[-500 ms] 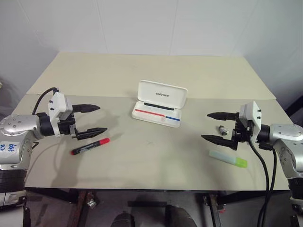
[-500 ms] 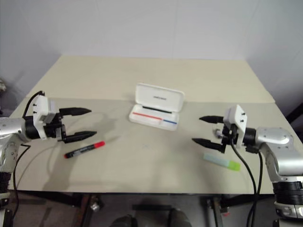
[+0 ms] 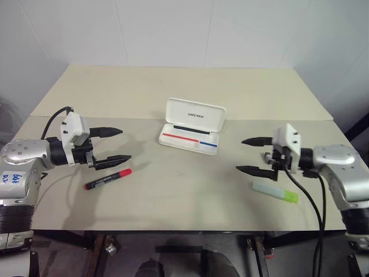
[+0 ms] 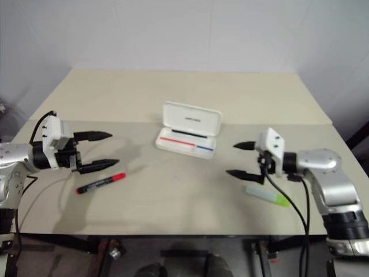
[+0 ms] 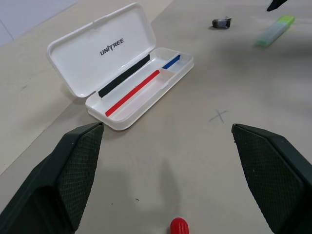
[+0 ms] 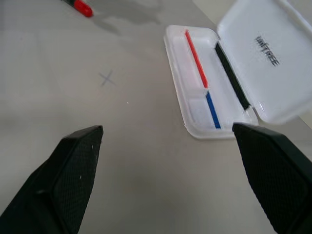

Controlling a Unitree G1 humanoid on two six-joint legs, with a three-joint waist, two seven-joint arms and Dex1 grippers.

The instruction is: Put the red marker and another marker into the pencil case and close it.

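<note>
lying open at frame centre, case [image 3: 193,128]; red marker [image 3: 108,179] lower left, highlighter [image 3: 276,192] lower right; left gripper [image 3: 115,145] and right gripper [image 3: 249,156] both spread wide, empty.

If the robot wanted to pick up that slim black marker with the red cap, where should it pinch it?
Probably mid-barrel, from above. The slim black marker with the red cap lies flat on the beige table, so only its long sides are free. The open left gripper hovers just beside it, fingers either side of the barrel.

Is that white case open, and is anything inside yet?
Open and empty: the pencil case has its lid raised, and both markers lie on the table.
</note>
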